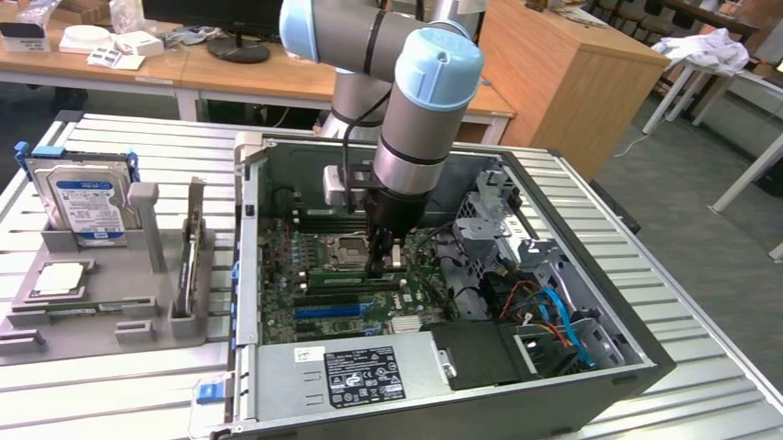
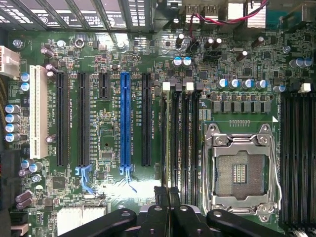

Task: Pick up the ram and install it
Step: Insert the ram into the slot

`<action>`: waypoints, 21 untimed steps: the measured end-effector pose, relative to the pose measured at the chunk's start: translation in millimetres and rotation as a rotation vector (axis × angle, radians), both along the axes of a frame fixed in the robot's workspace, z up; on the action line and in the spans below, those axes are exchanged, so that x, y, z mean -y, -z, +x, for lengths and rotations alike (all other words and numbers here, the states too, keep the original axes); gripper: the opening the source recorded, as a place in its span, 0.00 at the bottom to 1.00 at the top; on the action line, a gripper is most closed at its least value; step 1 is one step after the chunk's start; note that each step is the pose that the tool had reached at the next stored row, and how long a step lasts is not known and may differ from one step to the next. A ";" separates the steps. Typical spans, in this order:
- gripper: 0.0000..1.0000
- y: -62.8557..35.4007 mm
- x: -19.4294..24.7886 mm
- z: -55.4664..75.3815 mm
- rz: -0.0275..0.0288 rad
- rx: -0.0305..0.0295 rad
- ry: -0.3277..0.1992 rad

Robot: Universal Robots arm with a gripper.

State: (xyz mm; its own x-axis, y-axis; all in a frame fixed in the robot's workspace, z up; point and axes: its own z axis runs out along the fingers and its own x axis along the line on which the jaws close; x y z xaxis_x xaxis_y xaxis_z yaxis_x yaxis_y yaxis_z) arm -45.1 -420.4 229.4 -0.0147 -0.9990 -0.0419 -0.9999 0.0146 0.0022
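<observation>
Wooden desks (image 1: 245, 78) are lining the back of the room, and a slatted metal table (image 1: 691, 307) is carrying the whole job. An open computer case (image 1: 588, 390) is lying on its side at the table's middle, and the arm (image 1: 423, 110) is reaching down into it from twelve o'clock. Its gripper (image 1: 391, 257) is hanging just above the motherboard (image 2: 108, 128) with the jaws pressed together. A thin green stick is showing edge-on between them, so I am judging them to be holding the ram. In the wrist view it is sitting over one end of the dark memory slots (image 2: 180, 138), beside the bare processor socket (image 2: 242, 170). At nine o'clock from the case a grey holder tray (image 1: 104, 323) is keeping the parts. Another piece, a narrow green strip, is lying toward the tray's six o'clock edge, just beside the square CPU chip (image 1: 61, 280) and well apart from the gripper. The pick-up is looking done, with the ram at its slot. Installing it well is calling for the stick kept upright, lined up with the slot, and pressed down evenly until it is seated.
</observation>
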 end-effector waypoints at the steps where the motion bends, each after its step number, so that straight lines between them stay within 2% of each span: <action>1: 0.11 0.0 0.0 0.0 0.0000 0.0001 -0.001; 21: 0.11 0.8 0.0 -0.2 0.0000 0.0001 -0.015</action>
State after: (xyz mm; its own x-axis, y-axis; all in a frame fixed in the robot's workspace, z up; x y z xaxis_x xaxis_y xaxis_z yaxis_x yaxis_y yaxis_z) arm -45.3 -420.4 228.6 0.0008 -0.9991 -0.0419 -1.0000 -0.0009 0.0022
